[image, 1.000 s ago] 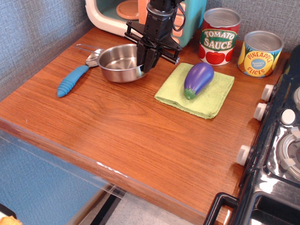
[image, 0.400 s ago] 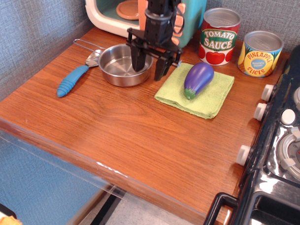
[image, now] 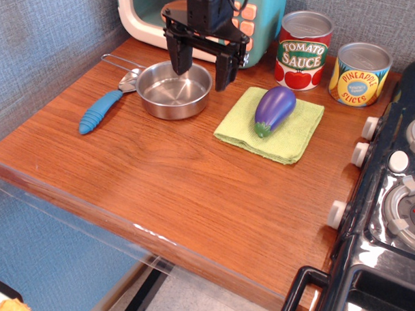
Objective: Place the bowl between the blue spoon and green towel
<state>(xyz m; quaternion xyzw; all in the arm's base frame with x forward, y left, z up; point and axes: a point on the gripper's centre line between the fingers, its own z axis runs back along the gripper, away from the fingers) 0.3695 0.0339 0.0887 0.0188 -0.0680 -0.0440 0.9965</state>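
Observation:
The shiny steel bowl (image: 173, 91) sits flat on the wooden counter (image: 158, 188), its wire loop handle pointing back left. The blue spoon (image: 100, 111) lies just left of it, its silver head touching the bowl's side. The green towel (image: 293, 134) lies just right of the bowl, with a purple eggplant (image: 274, 109) on it. My gripper (image: 202, 68) is open and empty, raised above the bowl's far right rim, its fingers spread wide.
A toy microwave (image: 141, 13) stands at the back. A tomato sauce can (image: 303, 51) and a pineapple slices can (image: 360, 74) stand at the back right. A black toy stove (image: 397, 203) borders the counter's right side.
My gripper let go of the bowl's right rim, opened wide and rose up and back. The bowl settled flat between spoon and towel.

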